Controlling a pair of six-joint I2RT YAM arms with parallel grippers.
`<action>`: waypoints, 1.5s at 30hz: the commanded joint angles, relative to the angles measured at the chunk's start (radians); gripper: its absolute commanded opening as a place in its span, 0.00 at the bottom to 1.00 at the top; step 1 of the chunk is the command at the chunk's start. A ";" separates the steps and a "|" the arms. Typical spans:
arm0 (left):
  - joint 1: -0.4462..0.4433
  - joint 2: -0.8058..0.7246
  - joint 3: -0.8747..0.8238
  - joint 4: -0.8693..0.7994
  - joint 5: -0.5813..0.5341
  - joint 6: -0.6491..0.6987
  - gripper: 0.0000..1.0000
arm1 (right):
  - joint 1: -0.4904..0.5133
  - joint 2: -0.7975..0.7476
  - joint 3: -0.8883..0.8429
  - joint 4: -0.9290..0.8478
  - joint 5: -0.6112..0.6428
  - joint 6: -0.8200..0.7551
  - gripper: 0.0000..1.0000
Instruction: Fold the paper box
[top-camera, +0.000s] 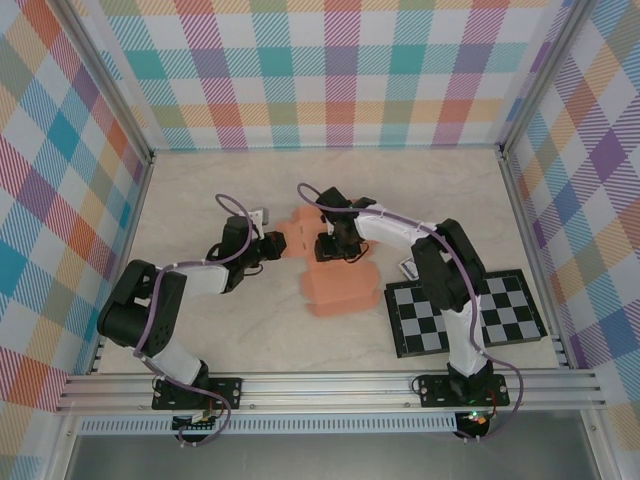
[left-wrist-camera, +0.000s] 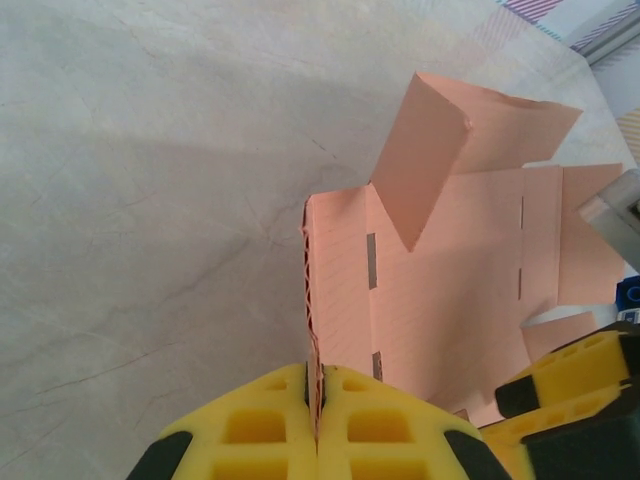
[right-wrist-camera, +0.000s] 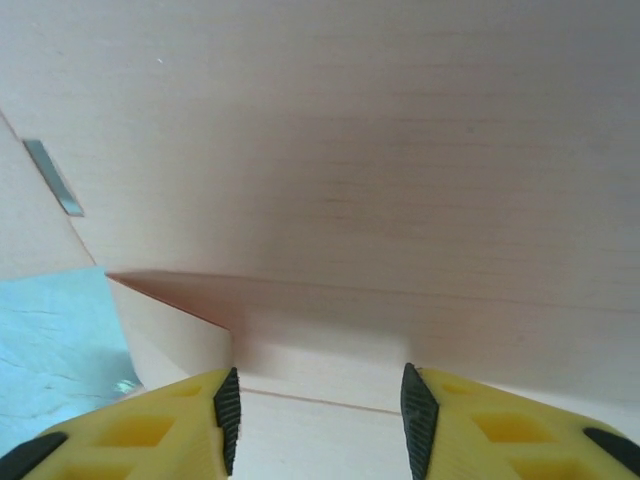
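1. The paper box (top-camera: 338, 288) was thin salmon-orange card, partly folded, with creases, narrow slots and one flap raised. It lay near the middle of the table (top-camera: 200, 190), just left of a checkered board (top-camera: 500, 310).
2. The left fingers (left-wrist-camera: 280, 430) were pressed together, pinching the card's upright left edge. The right fingers (right-wrist-camera: 150, 430) stood spread, a folded strip of card between them; contact could not be judged.
3. The left arm (top-camera: 190, 275) lay low, reaching rightward to the box. The right arm (top-camera: 440, 250) reached forward and left, wrist pointing down over the card.

Top cam looks down from above/behind; both wrist cams v. close on shared paper box (top-camera: 340, 285).
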 joint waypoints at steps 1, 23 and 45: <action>-0.013 0.019 -0.021 0.062 -0.021 0.025 0.00 | -0.007 0.009 0.013 -0.085 0.067 -0.016 0.44; -0.054 -0.012 -0.075 0.244 -0.012 0.117 0.00 | -0.141 -0.185 0.317 -0.399 -0.059 0.695 0.65; -0.129 -0.041 -0.178 0.422 -0.178 0.191 0.00 | -0.128 -0.002 0.309 -0.112 -0.077 1.422 0.70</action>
